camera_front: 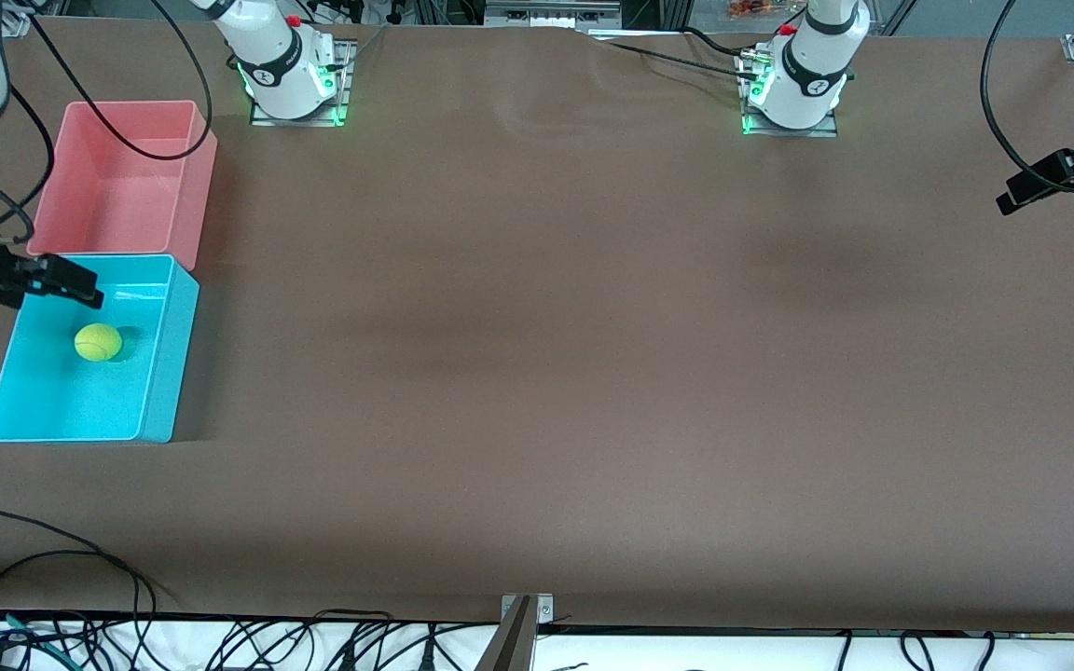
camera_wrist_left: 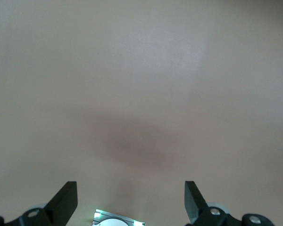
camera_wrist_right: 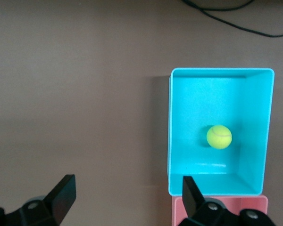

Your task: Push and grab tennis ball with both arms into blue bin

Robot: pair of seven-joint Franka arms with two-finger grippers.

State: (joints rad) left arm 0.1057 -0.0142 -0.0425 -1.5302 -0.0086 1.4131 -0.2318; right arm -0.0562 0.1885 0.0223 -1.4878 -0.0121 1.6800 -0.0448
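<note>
The tennis ball (camera_front: 98, 342) (camera_wrist_right: 219, 136), small and yellow-green, lies on the floor of the blue bin (camera_front: 173, 359) (camera_wrist_right: 252, 108) at the right arm's end of the table. My right gripper (camera_front: 80, 285) (camera_wrist_right: 127, 190) hangs open and empty, raised near the place where the blue bin meets the pink one. It touches neither the ball nor the bin. My left gripper (camera_front: 1026, 191) (camera_wrist_left: 130, 197) waits open and empty high over bare table at the left arm's end.
A pink bin (camera_front: 197, 186) (camera_wrist_right: 226, 207) stands against the blue bin, farther from the front camera. Black cables (camera_front: 52, 559) loop along the table's near edge. The two arm bases (camera_front: 290, 84) (camera_front: 793, 93) glow green at the back.
</note>
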